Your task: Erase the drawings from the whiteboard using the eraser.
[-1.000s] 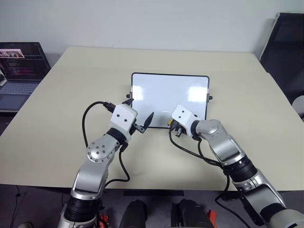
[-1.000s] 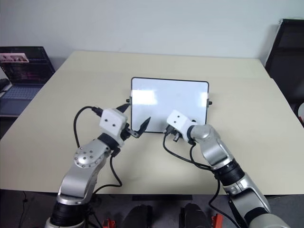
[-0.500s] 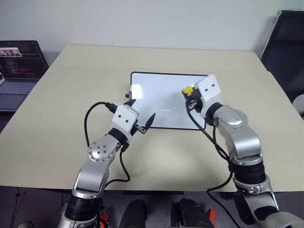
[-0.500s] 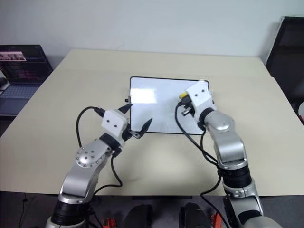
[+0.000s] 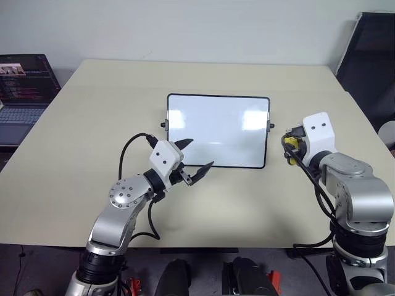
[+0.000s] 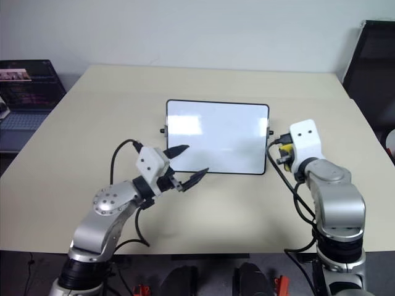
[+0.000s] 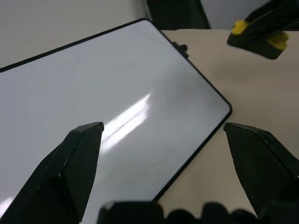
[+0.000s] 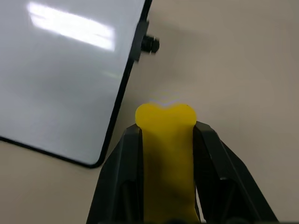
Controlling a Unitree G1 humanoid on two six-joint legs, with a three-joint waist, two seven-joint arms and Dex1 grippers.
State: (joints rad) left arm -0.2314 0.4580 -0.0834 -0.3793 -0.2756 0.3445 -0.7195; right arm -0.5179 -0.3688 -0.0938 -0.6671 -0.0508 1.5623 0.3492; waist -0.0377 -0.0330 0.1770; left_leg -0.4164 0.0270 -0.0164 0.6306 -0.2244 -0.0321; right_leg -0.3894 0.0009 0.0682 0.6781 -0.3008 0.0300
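the whiteboard [image 5: 217, 130] lies flat at the centre of the frame on the beige counter [image 5: 92, 123], long side across the picture. its white surface looks blank, with only light reflections on it; no drawings can be made out. a small black knob [image 8: 150, 44] sticks out from its right short side.

the right pincer [image 5: 289, 147] sits at the right of the frame, just off the whiteboard's right edge and over bare counter. it is clamped on the eraser [image 8: 167, 154], whose yellow body is squeezed between the two black fingers [image 8: 122, 172] and bulges past their tips. the eraser is held clear of the counter.

the left pincer [image 5: 195, 161] sits at lower centre-left, at the whiteboard's lower left corner. its fingers [image 7: 70, 163] are spread wide with nothing between them.

a laptop [image 5: 24, 86] stands at the far left edge of the frame.
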